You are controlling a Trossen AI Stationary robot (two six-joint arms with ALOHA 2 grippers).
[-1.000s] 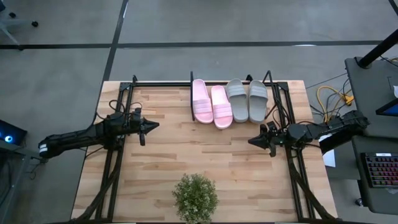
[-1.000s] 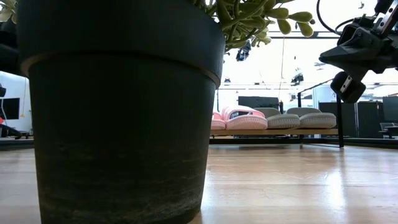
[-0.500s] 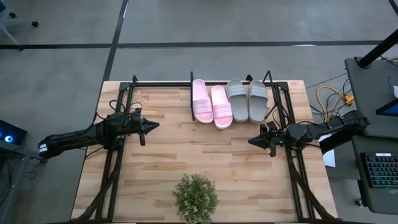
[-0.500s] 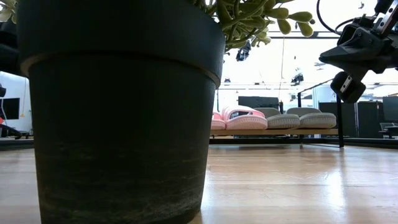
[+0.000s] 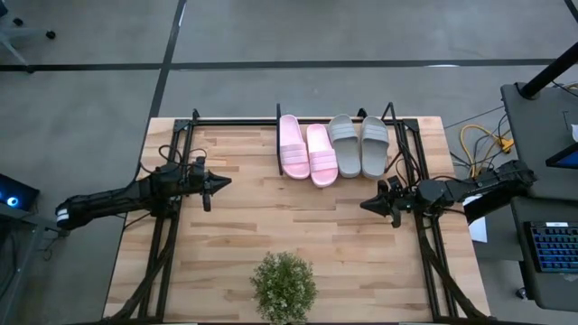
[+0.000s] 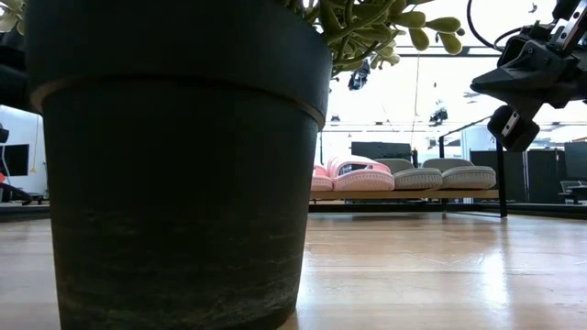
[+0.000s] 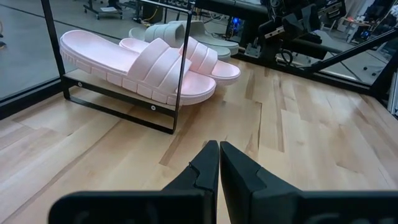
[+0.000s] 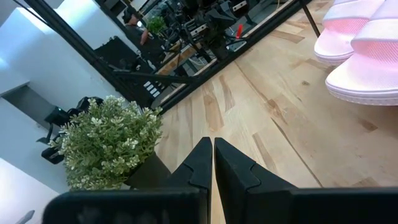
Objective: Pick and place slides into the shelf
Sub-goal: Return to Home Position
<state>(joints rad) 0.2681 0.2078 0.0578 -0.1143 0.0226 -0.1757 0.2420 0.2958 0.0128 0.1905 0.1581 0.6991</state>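
All the slides rest sole-down, side by side, on the shelf at the table's far edge: a pale pink pair on the left, a light grey pair on the right. My left gripper hovers shut over the table's left half, pointing right, left of the shelf. My right gripper hovers shut near the table's right side, nearer than the grey pair, pointing left. Neither holds anything.
A potted plant stands at the table's near edge, its dark pot filling the low view's left. Black frame rails run along both table sides. Bare planks lie between the grippers.
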